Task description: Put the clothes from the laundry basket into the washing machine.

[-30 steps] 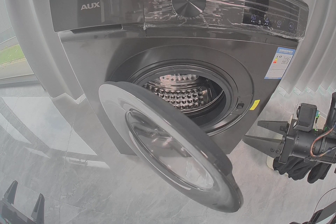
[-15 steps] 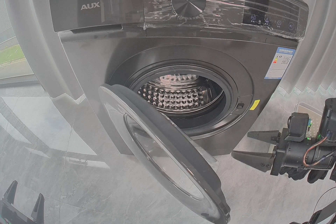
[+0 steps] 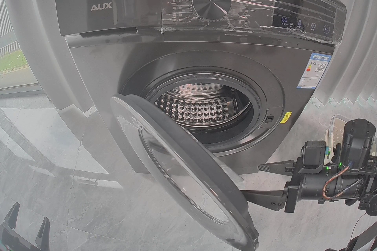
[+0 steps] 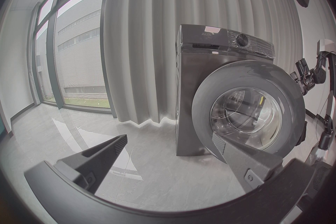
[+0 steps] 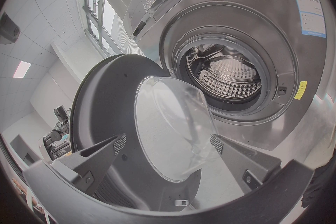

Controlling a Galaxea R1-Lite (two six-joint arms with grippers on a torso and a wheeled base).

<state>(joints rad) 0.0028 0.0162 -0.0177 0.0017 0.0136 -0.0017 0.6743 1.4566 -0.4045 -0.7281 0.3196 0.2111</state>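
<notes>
Now the right gripper [image 3: 254, 181] is hovering open, empty, beside the door [image 3: 176, 153] — possibly touching — perhaps pushing it wider open; left gripper [image 3: 31, 211] is idling open.

Pleated curtain [image 4: 147, 42], tall window [image 4: 80, 53] beside it; glossy floor [image 3: 51, 138], perhaps marble tile.

My left fingers [image 4: 101, 156] are spread wide apart, low over the grey tiled floor [image 4: 157, 175]. Ahead, well apart from them, is the washing machine [image 4: 187, 95], dark grey, standing on the floor against a pleated white curtain [image 4: 157, 42]. Its round door [image 4: 206, 105] stands open, outer face toward me, with a see-through glass centre [image 4: 246, 116]. There is a dial [image 4: 242, 40] on the top panel. A tall window [image 4: 77, 46] sits beside the curtain. My right arm [image 4: 308, 76] shows past the door's far edge.
</notes>
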